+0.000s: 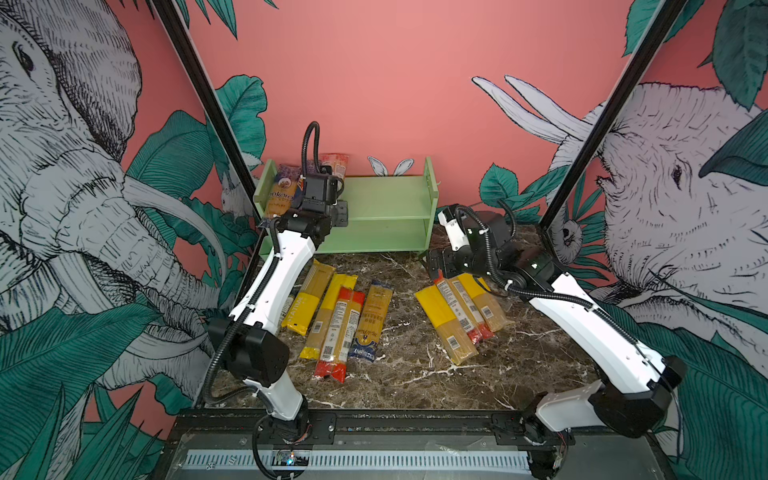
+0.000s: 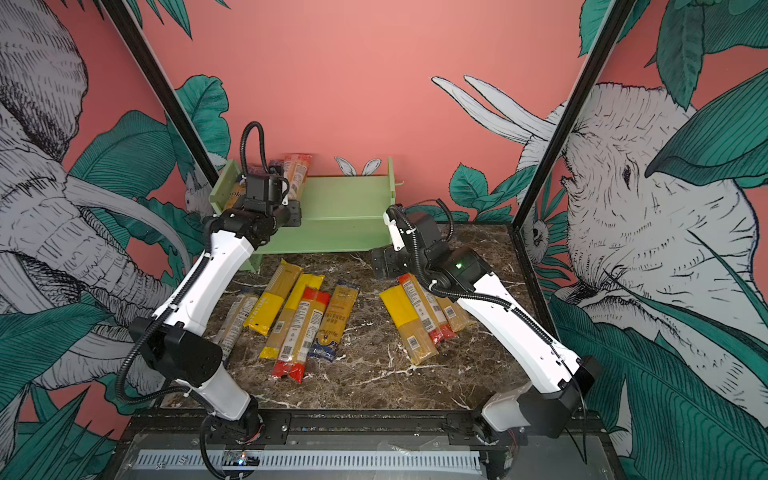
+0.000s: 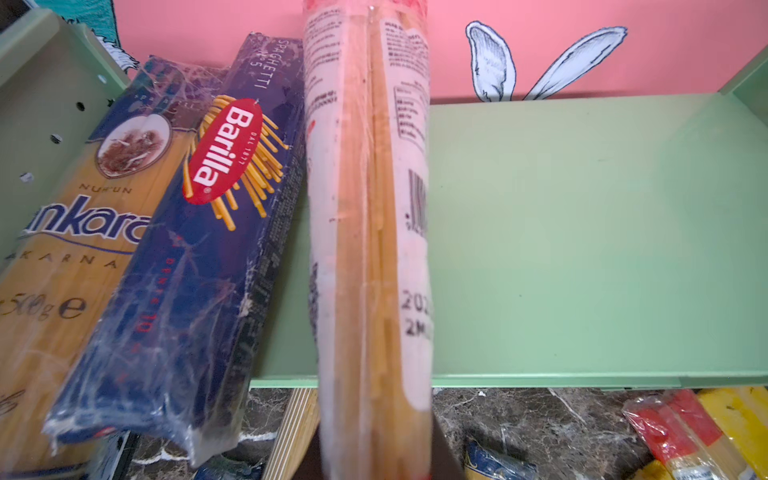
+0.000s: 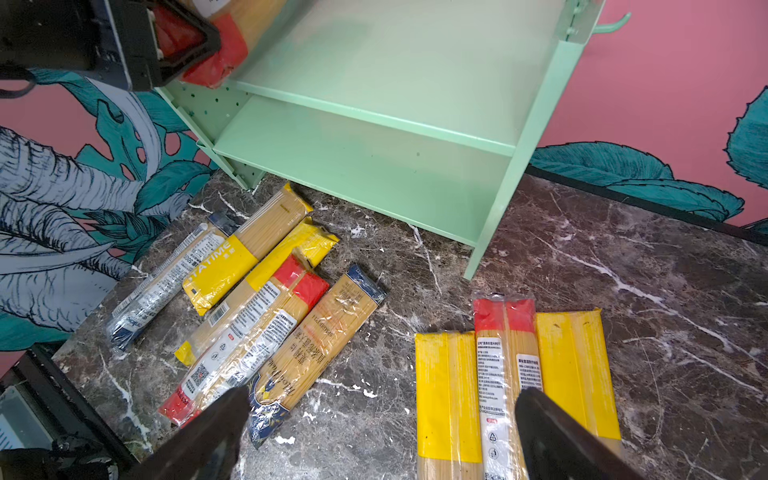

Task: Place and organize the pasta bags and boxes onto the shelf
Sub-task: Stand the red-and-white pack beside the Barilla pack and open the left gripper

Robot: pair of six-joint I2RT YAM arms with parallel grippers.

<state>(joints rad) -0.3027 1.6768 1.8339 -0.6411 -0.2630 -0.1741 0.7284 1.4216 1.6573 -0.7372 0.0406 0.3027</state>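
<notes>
The left gripper is closed on the red lower end of the held pack, a long pale pack of spaghetti. The jaws press this end from two sides, at the front edge of the top tier, near the left end of the shelf. From the jaws the pack goes up and back over the tier, and in both top views its far end rises above the shelf's back edge. Whether it touches the tier, I cannot tell.

Just beside it, closer to the shelf's left side panel, two packs stand on the top tier and lean toward that panel. These are the dark blue Barilla pack and the Ankara pack, which is next to the panel.

The right gripper is wide open and has hold of nothing. It hangs over the marble table, in front of the shelf's right end. Below it three packs lie side by side: a first yellow pack, a red-ended table pack and a second yellow pack. In the right wrist view the first yellow pack lies between the two fingers, and the red-ended one passes under one finger. The jaws are closed on none of them.

Five loose packs lie on the table in front of the shelf's left half.
</notes>
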